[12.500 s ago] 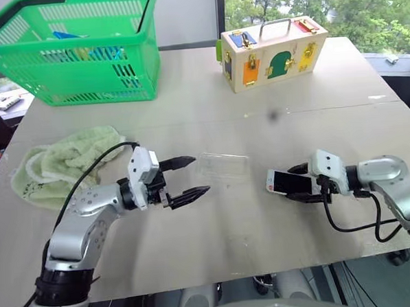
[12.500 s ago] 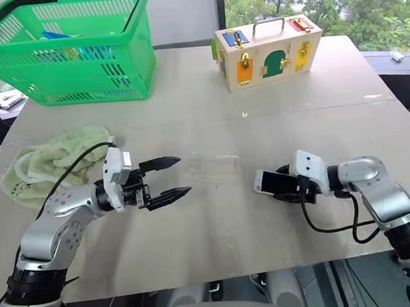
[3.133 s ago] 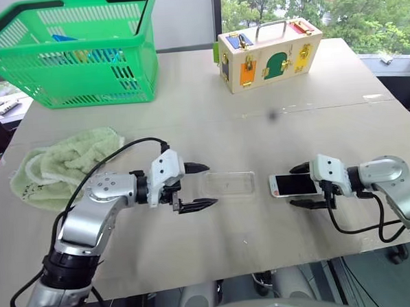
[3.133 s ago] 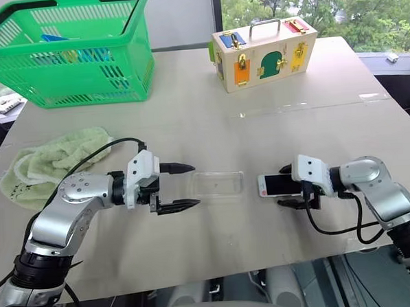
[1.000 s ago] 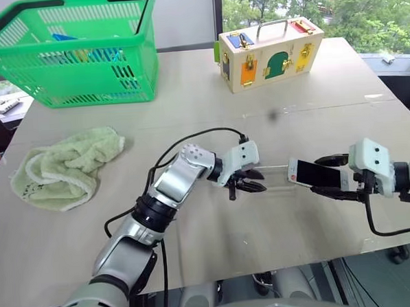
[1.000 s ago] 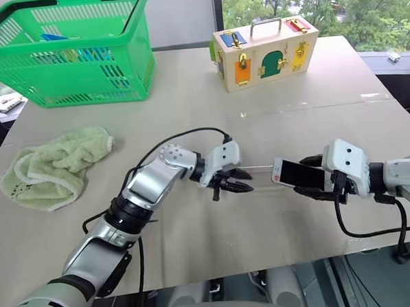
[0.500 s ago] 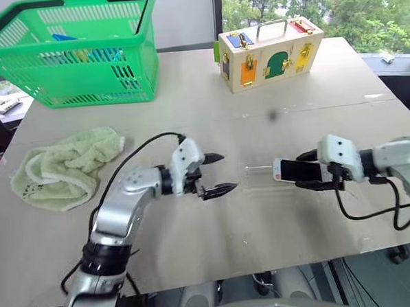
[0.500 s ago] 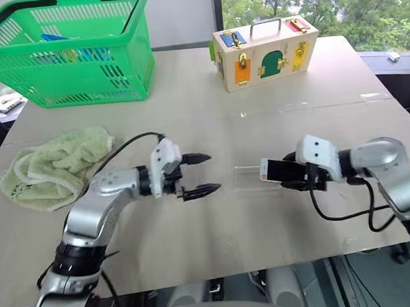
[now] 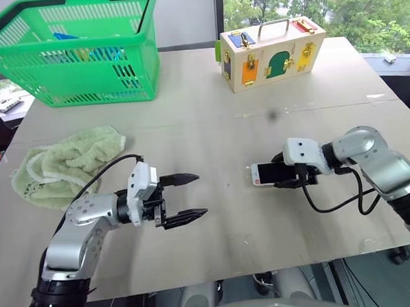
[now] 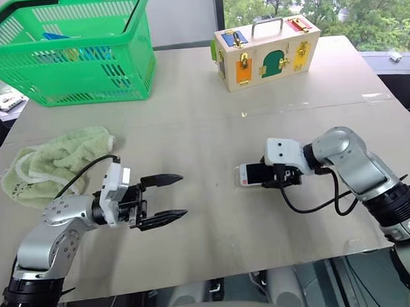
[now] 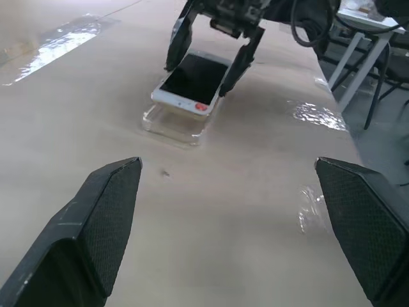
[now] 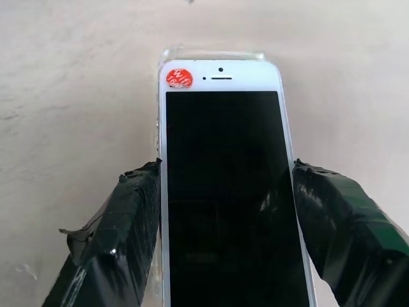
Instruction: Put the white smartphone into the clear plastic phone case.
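While the right gripper (image 9: 283,176) grasps the white smartphone (image 9: 267,173) by its long edges, one black finger on each side, the phone sits screen up directly over the clear plastic phone case (image 11: 171,124) on the table (image 9: 269,74), its free end raised above the case's rim. A red sticker (image 12: 179,77) marks the phone's white bezel at that free end. Well apart to the left, the left gripper (image 9: 182,196) hovers over bare tabletop with its jaws spread wide and nothing between them.
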`<state>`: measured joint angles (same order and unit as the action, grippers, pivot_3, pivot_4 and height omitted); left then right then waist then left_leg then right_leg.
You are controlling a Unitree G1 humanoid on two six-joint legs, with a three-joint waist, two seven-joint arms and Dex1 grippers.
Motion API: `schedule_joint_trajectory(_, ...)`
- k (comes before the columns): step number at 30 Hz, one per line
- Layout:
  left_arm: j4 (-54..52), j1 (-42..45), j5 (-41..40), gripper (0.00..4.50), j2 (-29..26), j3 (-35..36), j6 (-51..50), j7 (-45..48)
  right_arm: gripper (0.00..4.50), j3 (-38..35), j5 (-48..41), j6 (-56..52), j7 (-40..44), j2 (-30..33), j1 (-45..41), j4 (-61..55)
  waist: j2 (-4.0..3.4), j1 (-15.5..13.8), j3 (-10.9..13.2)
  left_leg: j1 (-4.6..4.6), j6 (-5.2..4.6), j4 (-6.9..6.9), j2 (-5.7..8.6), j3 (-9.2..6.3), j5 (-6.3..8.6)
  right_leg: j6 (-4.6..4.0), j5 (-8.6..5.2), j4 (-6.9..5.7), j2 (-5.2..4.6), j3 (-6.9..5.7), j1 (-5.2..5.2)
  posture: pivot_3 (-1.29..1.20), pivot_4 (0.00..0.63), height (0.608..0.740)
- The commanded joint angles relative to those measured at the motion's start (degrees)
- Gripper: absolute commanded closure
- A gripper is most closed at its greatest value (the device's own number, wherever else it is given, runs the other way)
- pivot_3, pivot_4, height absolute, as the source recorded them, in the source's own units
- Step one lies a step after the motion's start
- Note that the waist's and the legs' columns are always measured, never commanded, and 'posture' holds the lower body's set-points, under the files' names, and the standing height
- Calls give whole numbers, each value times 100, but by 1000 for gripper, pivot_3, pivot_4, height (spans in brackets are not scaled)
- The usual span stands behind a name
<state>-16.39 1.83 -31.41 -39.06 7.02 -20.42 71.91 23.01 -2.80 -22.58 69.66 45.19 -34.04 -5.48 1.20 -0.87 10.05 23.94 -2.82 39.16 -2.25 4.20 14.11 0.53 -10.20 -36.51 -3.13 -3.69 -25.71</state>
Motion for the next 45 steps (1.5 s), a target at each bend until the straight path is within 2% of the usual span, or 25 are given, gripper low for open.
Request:
schedule_joint_trajectory(1,-298,-86,-126,0,-46,64,121,-70,1750,38,213,1,-55,-28,-67,32,0,9,0,0,0,0,0,1,0,0,0,0,0,1,0,0,150,740)
schedule_joint_trajectory(16,-682,-276,-103,0,80,-201,117,-509,1750,216,456,-100,88,-141,-5,-43,0,9,-1,-8,1,-2,-2,1,0,0,0,0,-1,-1,4,0,150,740)
schedule_joint_trajectory(45,-804,-29,-195,0,76,-448,-26,-835,1750,310,766,-268,255,-184,96,-92,-1,14,-2,-8,3,-11,-5,0,1,-1,-1,3,0,-6,3,0,150,740)
